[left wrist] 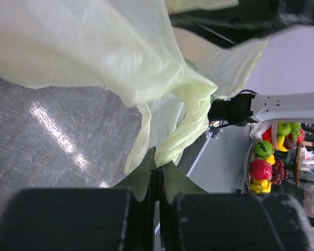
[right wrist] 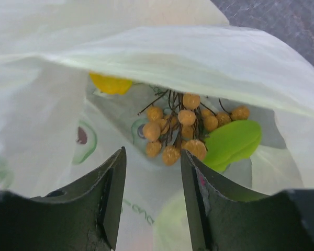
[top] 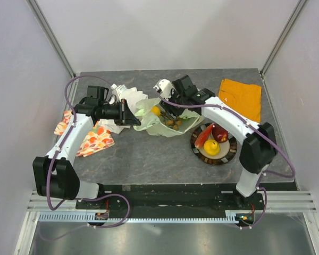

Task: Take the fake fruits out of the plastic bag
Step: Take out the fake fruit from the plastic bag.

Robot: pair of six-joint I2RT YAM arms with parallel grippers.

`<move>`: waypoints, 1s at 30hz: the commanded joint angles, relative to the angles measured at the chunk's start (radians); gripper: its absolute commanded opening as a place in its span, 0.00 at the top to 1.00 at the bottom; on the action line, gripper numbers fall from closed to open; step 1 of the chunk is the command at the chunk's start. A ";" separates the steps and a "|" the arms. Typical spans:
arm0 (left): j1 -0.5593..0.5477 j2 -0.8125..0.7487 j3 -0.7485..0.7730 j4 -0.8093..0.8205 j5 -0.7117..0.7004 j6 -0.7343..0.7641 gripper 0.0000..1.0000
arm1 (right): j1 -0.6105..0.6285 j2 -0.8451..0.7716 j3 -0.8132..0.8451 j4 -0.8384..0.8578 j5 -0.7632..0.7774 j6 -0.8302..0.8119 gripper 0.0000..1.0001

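Observation:
The pale green plastic bag (top: 158, 123) lies mid-table with its mouth held up. My left gripper (top: 132, 114) is shut on the bag's edge, and in the left wrist view the film (left wrist: 120, 57) rises from the closed fingertips (left wrist: 159, 164). My right gripper (right wrist: 153, 157) is inside the bag mouth, open, with nothing between its fingers. Just beyond its tips lie a brown berry bunch (right wrist: 183, 130) with a green leaf (right wrist: 233, 144), and a yellow fruit (right wrist: 111, 83) farther in. On the plate (top: 231, 153) are a red slice (top: 203, 135), a red fruit (top: 219, 132) and a yellow fruit (top: 211, 147).
An orange cloth (top: 241, 98) lies at the back right. A fruit-printed cloth (top: 93, 139) sits under the left arm, with a white cloth (top: 125, 98) behind the left gripper. The plate is close to the right arm's elbow.

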 commanded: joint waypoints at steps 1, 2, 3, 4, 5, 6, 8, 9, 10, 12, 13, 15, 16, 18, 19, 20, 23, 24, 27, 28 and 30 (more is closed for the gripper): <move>-0.004 -0.060 -0.019 0.004 0.017 0.048 0.98 | -0.004 0.124 0.091 0.009 0.016 -0.018 0.47; -0.005 -0.065 -0.019 0.003 0.012 0.052 0.98 | -0.006 0.145 0.108 0.003 0.042 -0.018 0.48; -0.004 -0.070 -0.022 0.001 0.011 0.056 0.98 | -0.013 0.181 0.133 -0.005 0.051 -0.018 0.48; -0.004 -0.073 -0.022 -0.007 0.004 0.067 0.99 | -0.018 0.198 0.142 -0.006 0.061 -0.021 0.48; -0.004 -0.076 -0.022 -0.010 0.000 0.070 0.98 | -0.022 0.210 0.148 -0.007 0.087 -0.027 0.48; -0.004 -0.080 -0.027 -0.010 -0.005 0.075 0.98 | -0.032 0.230 0.153 -0.005 0.107 -0.032 0.48; -0.004 -0.079 -0.030 -0.014 -0.006 0.079 0.99 | -0.045 0.247 0.156 -0.006 0.153 -0.036 0.47; -0.004 -0.080 -0.033 -0.013 -0.006 0.081 0.98 | -0.052 0.248 0.154 -0.005 0.176 -0.035 0.47; -0.004 -0.079 -0.033 -0.013 -0.003 0.081 0.99 | -0.056 0.245 0.153 -0.005 0.185 -0.030 0.47; -0.004 -0.073 -0.031 -0.013 -0.003 0.081 0.98 | -0.073 0.245 0.153 -0.007 0.229 -0.001 0.49; -0.004 -0.068 -0.030 -0.011 -0.002 0.081 0.98 | -0.079 0.247 0.153 -0.008 0.243 0.011 0.49; -0.004 -0.057 -0.025 -0.008 0.000 0.078 0.98 | -0.098 0.251 0.148 -0.010 0.269 0.052 0.49; -0.004 -0.056 -0.024 -0.010 0.003 0.076 0.98 | -0.101 0.256 0.147 -0.010 0.283 0.066 0.48; -0.004 -0.048 -0.018 -0.008 0.007 0.072 0.98 | -0.107 0.277 0.147 -0.013 0.332 0.117 0.37; -0.004 -0.042 -0.014 -0.007 0.011 0.072 0.98 | -0.108 0.297 0.145 -0.017 0.340 0.131 0.32; -0.004 -0.039 -0.010 -0.008 0.009 0.070 0.98 | -0.111 0.308 0.150 -0.022 0.352 0.141 0.25; -0.004 -0.036 -0.004 -0.007 0.011 0.067 0.98 | -0.131 0.343 0.147 -0.036 0.364 0.183 0.21; -0.004 -0.036 -0.002 -0.007 0.008 0.065 0.98 | -0.138 0.354 0.147 -0.039 0.355 0.185 0.21; -0.004 -0.036 -0.004 -0.014 0.006 0.070 0.98 | -0.150 0.392 0.147 -0.056 0.326 0.188 0.19; -0.004 -0.036 -0.002 -0.016 0.006 0.072 0.99 | -0.153 0.408 0.142 -0.060 0.322 0.194 0.19; -0.004 -0.033 0.001 -0.024 0.000 0.075 0.98 | -0.156 0.420 0.142 -0.060 0.309 0.195 0.26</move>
